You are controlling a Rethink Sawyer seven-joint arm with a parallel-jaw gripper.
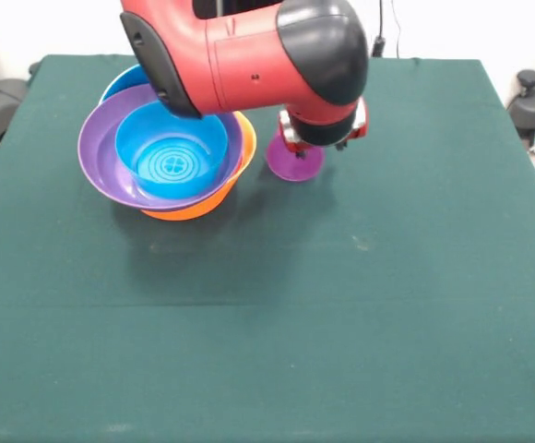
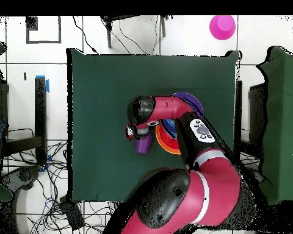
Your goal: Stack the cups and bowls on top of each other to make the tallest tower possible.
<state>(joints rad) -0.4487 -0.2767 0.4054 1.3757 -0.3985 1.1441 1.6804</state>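
Nested bowls (image 1: 166, 161) sit beside the arm's gripper (image 1: 300, 152) over a purple cup (image 1: 294, 161).

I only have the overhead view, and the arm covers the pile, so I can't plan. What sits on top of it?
Observer: A small blue bowl, nested open side up in the purple bowl.
Operator: What carries the purple one?
Observer: An orange bowl, the lowest one that shows in the front view.
Operator: Does the purple cup touch the pile?
Observer: No. The purple cup stands apart, and green cloth shows between them.
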